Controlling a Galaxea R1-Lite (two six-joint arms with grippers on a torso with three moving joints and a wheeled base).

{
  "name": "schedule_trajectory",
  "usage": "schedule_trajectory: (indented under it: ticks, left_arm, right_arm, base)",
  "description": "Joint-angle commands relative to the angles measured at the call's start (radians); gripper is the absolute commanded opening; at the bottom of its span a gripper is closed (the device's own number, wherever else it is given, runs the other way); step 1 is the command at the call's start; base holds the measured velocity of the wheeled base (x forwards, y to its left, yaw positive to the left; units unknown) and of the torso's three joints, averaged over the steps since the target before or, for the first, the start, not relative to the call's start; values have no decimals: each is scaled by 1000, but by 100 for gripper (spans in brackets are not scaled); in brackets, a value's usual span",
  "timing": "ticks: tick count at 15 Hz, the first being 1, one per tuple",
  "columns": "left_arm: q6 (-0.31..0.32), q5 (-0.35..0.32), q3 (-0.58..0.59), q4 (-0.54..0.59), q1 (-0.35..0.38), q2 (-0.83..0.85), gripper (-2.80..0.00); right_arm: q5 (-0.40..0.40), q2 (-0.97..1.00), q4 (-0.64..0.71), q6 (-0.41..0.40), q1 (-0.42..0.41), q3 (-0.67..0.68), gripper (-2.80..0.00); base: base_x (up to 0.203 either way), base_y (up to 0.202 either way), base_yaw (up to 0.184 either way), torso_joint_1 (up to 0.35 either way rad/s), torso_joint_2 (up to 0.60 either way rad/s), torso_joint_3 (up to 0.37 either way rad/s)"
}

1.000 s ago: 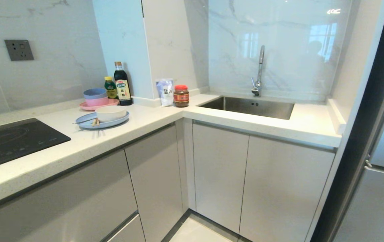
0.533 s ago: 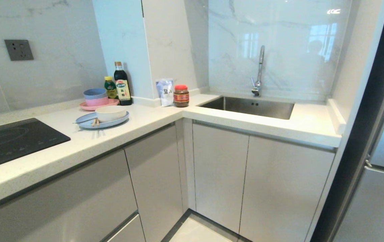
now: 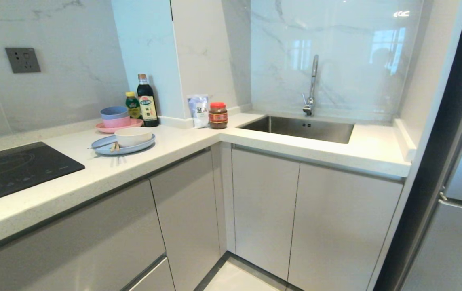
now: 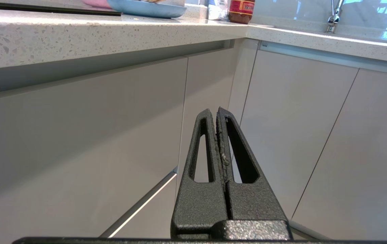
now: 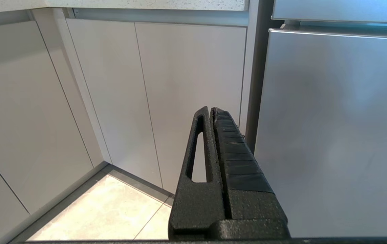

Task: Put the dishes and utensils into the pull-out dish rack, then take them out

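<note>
head view: neither arm shows here. the off-white bowl (image 3: 133, 136) sits on the pale-blue plate (image 3: 105, 146), with the wooden chopsticks (image 3: 114, 147) and a thin spoon handle (image 3: 99, 146) lying on the plate's near side, all on the tabletop (image 3: 182, 143) between the black cooktop (image 3: 12, 169) and the sink (image 3: 299, 128). behind them stand the pink plate (image 3: 107, 128) with its small stacked bowls, two bottles and a red-lidded jar (image 3: 218, 115). every cabinet front (image 3: 186, 210) below is closed, so the pull-out dish rack is not in sight. judging by this, the task is at its very start: the rack must first be found and drawn out, which calls for one arm to reach a door edge or rail and pull.

left wrist view: the left gripper (image 4: 217, 112) hangs low before the cabinet fronts, its fingers pressed together and holding nothing. they point forward and slightly down at the narrow door; the plate's blue rim (image 4: 146, 8) shows far above the fingertips on the tabletop edge.

right wrist view: the right gripper (image 5: 210, 110) is parked low too, fingers together and empty, aimed at the doors under the sink, with the grey fridge front (image 5: 332, 128) just beside them and the floor tiles (image 5: 112, 210) below.
</note>
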Motion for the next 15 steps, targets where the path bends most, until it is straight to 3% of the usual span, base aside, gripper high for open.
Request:
schedule_trajectory:
  ticks: [1, 15]
  left_arm:
    - [0, 1, 25, -1, 0, 2, -280]
    - [0, 1, 25, -1, 0, 2, -280]
  right_arm:
    - [-1, -4, 0, 0, 1, 2, -280]
    - [0, -4, 0, 0, 0, 2, -280]
  base:
    - [0, 0, 0, 0, 0, 0]
    - [0, 0, 0, 0, 0, 0]
